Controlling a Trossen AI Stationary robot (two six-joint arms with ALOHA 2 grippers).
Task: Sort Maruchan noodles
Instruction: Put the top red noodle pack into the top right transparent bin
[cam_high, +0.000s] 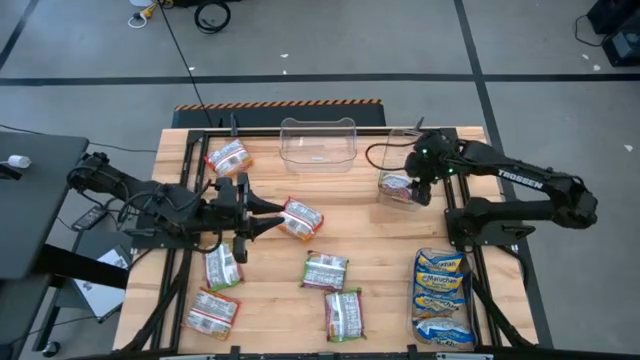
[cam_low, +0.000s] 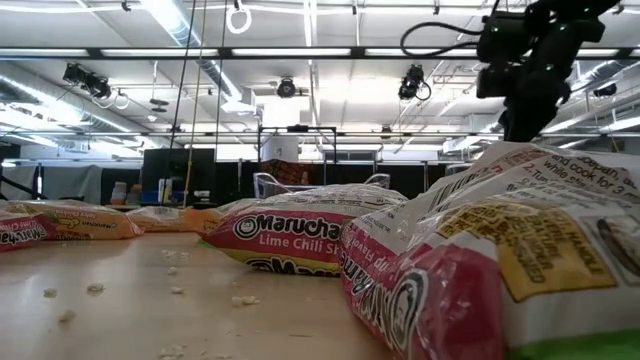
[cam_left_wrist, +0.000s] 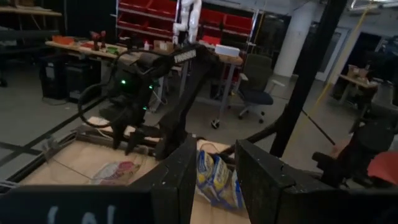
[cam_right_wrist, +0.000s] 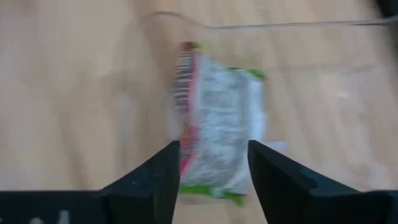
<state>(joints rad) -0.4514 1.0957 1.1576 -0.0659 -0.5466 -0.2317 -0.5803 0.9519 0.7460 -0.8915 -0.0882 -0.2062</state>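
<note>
High view: wooden table (cam_high: 380, 255) with noodle packets spread over it. Right gripper (cam_high: 420, 190) hangs above a small clear bin (cam_high: 400, 190) at the table's right rear; a red-and-green packet (cam_high: 397, 185) lies inside that bin. Right wrist view: the two dark fingers (cam_right_wrist: 152, 186) stand apart, nothing between them, and the red-and-green packet (cam_right_wrist: 221, 124) lies below them on the bin floor, released. A larger clear bin (cam_high: 319, 143) sits at the rear centre.

Left gripper (cam_high: 268, 216) sits high over the table's left-centre, fingertips well above a red-and-white packet (cam_high: 302, 218). Left wrist view: its fingers (cam_left_wrist: 180, 180) show a gap between them, with no packet in it; parted, holding nothing.

Other packets: one red-and-white at left rear (cam_high: 228, 157), one green-and-white and one orange-and-white near the left front (cam_high: 222, 268) (cam_high: 211, 312), two more at centre front (cam_high: 325, 270) (cam_high: 343, 314). Blue-and-yellow packets (cam_high: 441, 297) lie stacked together at the right front.

Low view: a Lime Chili packet (cam_low: 300, 235) and a close red-and-yellow one (cam_low: 500, 270) fill the foreground; right arm above.
</note>
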